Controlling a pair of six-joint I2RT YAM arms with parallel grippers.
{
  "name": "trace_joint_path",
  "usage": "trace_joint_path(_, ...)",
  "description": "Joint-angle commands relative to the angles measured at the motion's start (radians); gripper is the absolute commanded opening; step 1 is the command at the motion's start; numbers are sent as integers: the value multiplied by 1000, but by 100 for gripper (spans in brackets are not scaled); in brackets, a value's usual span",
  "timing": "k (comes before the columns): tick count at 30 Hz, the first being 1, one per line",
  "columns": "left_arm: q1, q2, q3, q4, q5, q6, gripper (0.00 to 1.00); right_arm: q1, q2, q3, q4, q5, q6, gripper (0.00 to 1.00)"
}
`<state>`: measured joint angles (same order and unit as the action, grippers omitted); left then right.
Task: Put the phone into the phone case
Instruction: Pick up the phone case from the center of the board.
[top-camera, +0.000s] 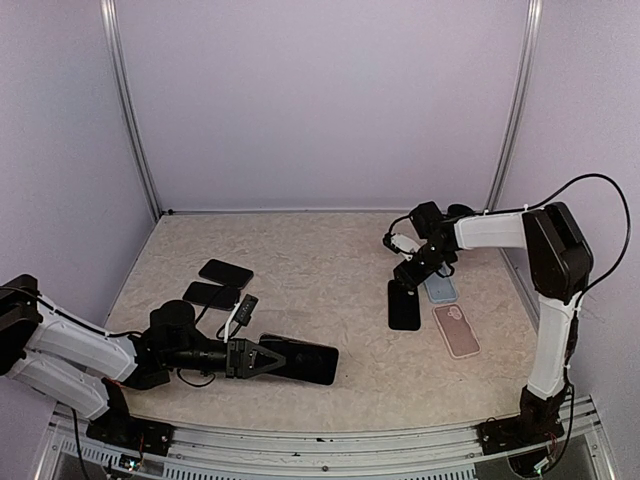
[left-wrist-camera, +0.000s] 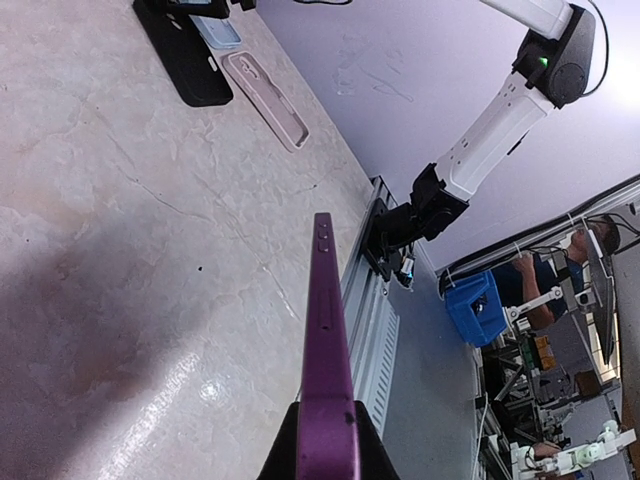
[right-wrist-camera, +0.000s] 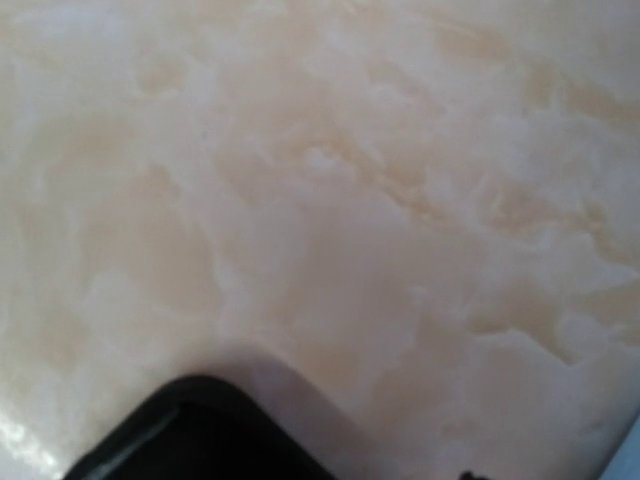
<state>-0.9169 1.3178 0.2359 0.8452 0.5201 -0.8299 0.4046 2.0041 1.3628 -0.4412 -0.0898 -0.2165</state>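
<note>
Left tool (top-camera: 268, 357) pinching the phone (top-camera: 308, 362) by one end, front-left of the tabletop (top-camera: 330, 260); right tool (top-camera: 407, 272) at the far end of the black phone case (top-camera: 404, 308), spread or gripping cannot tell.

3 phones: purple phone (left-wrist-camera: 325, 320), black phone (top-camera: 225, 272), second black phone (top-camera: 212, 294). 3 cases: black case (top-camera: 404, 305), blue case (top-camera: 440, 289), pink case (top-camera: 456, 331).

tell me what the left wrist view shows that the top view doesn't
Only left wrist: the phone edge-on, purple, with side buttons, plus a blue bin and a person beyond the table. Only top: two more dark phones at the left, and the left arm. Both: the phone, black case, pink case and right arm.
</note>
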Motion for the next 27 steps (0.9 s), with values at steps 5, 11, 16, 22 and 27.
trace_joint_path(5, -13, -6, 11, 87, -8, -4, 0, -10, 30, 25, -28, -13, 2, 57)
trace_joint_path(11, -20, 1, 4, 100, -16, -7, 0, -10, 40, 25, -28, -17, 4, 52)
trace_joint_path(16, -25, 1, -8, 115, -21, -11, 0, -10, 48, 24, -33, -28, 10, 36)
trace_joint_path(22, -29, 1, -15, 126, -28, -12, 0, -10, 31, 13, -37, -51, 41, 20)
trace_joint_path(27, -34, 21, -16, 150, -32, -16, 0, -5, -3, -23, -35, -67, 85, 10)
